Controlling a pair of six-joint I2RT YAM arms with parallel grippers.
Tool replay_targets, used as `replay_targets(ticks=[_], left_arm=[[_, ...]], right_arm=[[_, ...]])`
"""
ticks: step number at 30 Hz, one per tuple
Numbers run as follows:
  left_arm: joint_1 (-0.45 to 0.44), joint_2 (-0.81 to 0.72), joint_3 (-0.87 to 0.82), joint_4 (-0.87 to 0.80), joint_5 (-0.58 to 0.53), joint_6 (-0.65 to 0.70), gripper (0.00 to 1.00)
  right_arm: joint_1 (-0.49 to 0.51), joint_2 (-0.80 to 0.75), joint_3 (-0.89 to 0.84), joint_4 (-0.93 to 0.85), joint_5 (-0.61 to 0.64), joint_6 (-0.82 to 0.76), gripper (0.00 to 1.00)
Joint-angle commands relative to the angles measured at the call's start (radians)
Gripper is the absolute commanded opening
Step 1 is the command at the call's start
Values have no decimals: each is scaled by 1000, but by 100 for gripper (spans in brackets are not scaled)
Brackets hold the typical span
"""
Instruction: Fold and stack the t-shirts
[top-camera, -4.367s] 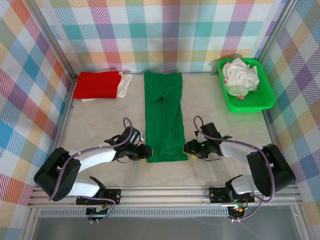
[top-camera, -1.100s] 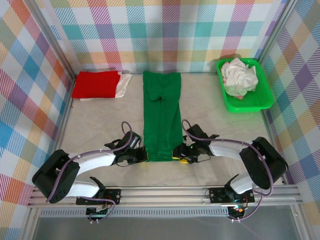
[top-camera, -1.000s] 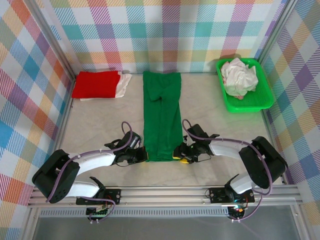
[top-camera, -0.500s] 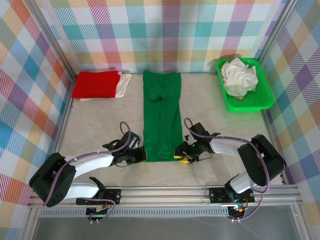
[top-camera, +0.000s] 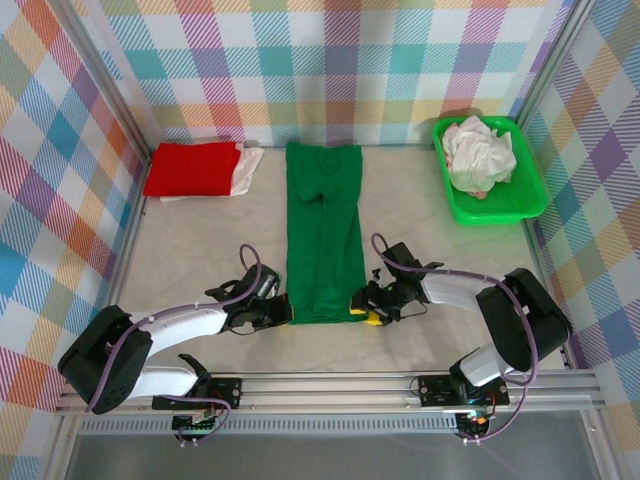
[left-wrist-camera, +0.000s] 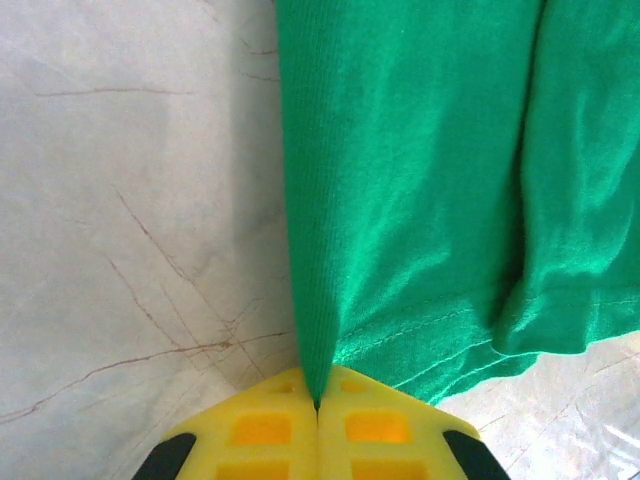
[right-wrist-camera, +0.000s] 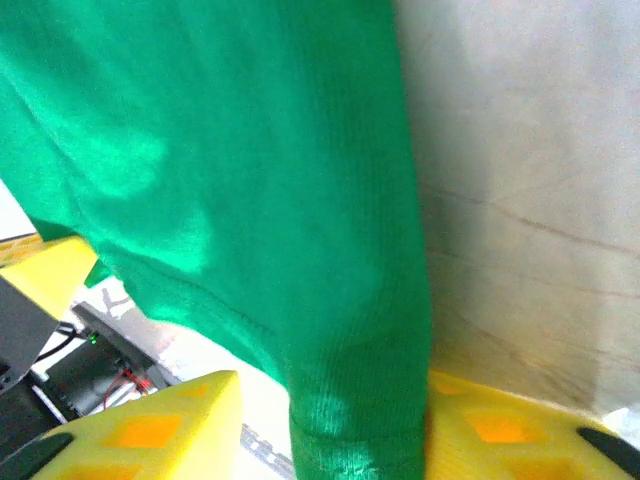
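A dark green t-shirt (top-camera: 325, 230), folded into a long strip, lies down the middle of the table. My left gripper (top-camera: 283, 310) is shut on its near left corner; in the left wrist view the yellow fingers (left-wrist-camera: 260, 430) pinch a ridge of the green cloth (left-wrist-camera: 420, 180). My right gripper (top-camera: 362, 308) is at the near right corner. Its jaws stand apart around a thick fold of the green cloth (right-wrist-camera: 250, 150), which touches one finger (right-wrist-camera: 500, 430) and leaves a gap to the other. A folded red t-shirt (top-camera: 195, 168) lies on a white one (top-camera: 248, 170) at the back left.
A bright green tray (top-camera: 500, 212) at the back right holds crumpled white shirts (top-camera: 478, 150). Plaid walls enclose the table on three sides. The metal rail with the arm bases (top-camera: 320, 385) runs along the near edge.
Since the earliest frame the left gripper has shut on the green shirt's near left corner and the right has come in onto the near right corner. Over the last second the right gripper's jaws have stayed apart; the left has stayed shut.
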Motion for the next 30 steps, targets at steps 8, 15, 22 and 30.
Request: replay_targets(ticks=[8,15,22,30], left_arm=[[-10,-7,-14,-10,-15,-4,0],[-10,-4,-11,-4,-17,-5,0],[-10,-20,-3,-25,-40,-2,0],[-10,-154,23,-80,-68,32,0]], right_arm=[[-27,27,27,-41,36,-33,41],[-28,55,56,-37,32,-51,32],[-28,44,77,-65,22,-84,16],[-25,-43,73,-79,-15,-105,3]])
